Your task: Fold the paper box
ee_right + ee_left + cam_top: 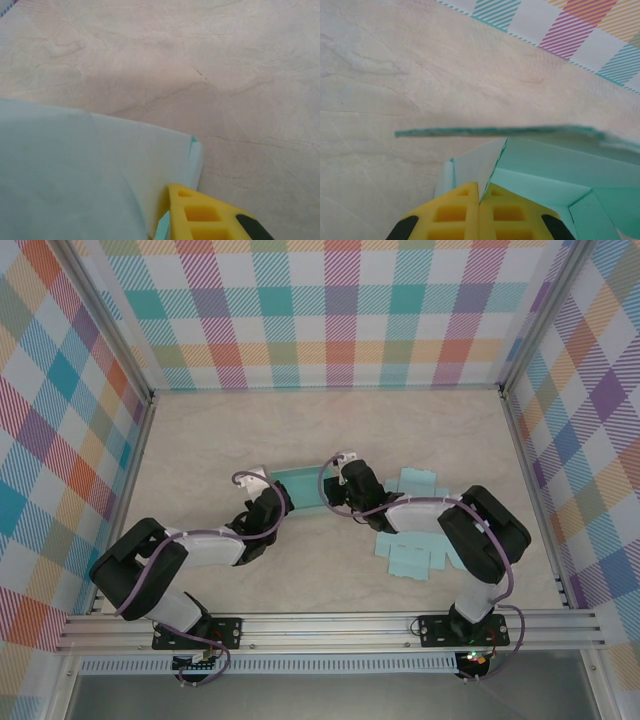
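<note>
The teal paper box (305, 488) lies partly folded in the middle of the table, between both grippers. My left gripper (272, 502) is at its left end. In the left wrist view the yellow fingers (455, 215) are pressed together on a raised pale flap (477, 162) of the box (560, 170). My right gripper (345, 485) is at the box's right end. In the right wrist view one yellow finger (205, 215) presses against a pale box panel (75, 170). That panel hides the other finger, and the right gripper (162, 200) is partly open.
Several flat, unfolded teal box sheets (415, 540) lie to the right, under the right arm. Plaid walls stand around the beige table (330, 430) on three sides. An aluminium rail (330, 625) runs along the near edge.
</note>
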Controlling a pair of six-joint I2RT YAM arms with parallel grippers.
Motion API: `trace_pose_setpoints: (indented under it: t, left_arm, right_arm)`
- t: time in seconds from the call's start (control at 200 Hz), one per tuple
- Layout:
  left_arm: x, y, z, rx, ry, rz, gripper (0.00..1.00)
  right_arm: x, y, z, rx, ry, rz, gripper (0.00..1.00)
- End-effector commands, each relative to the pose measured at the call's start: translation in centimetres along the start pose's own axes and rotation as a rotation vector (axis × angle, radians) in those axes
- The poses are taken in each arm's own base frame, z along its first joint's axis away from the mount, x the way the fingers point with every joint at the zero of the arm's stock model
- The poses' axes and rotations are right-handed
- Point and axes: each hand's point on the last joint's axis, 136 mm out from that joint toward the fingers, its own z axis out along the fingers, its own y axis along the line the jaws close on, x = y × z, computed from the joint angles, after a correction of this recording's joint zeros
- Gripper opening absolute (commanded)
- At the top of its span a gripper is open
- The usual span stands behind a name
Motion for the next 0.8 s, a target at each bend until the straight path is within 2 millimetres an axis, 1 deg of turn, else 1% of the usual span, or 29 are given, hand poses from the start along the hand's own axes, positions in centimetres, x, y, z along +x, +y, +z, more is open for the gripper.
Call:
trace_pose_setpoints:
  t: [0.0, 0.05, 0.305, 0.694, 0.794]
  left_arm:
    - [2.2, 2.2, -0.3, -0.058, 0.054, 0.056, 0.00]
    - [2.3, 2.3, -0.4, -0.060, 0.053, 0.060, 0.00]
    - [3.5, 2.0, -0.2, -0.052, 0.039, 0.070, 0.00]
    - [4.9, 0.0, 0.6, -0.026, 0.054, 0.084, 0.00]
    - [5.0, -0.7, 0.9, -0.011, 0.058, 0.082, 0.00]
  right_arm:
    - [1.4, -0.1, -0.2, 0.004, 0.040, 0.013, 0.17]
    - [1.2, -0.1, -0.2, 0.015, 0.049, 0.041, 0.17]
    - [0.3, 1.6, -0.1, -0.069, 0.028, 0.146, 0.18]
    - [-1.7, 3.2, 0.1, -0.123, 0.002, 0.146, 0.19]
    - [-1.6, 2.8, 0.4, -0.105, 0.007, 0.139, 0.19]
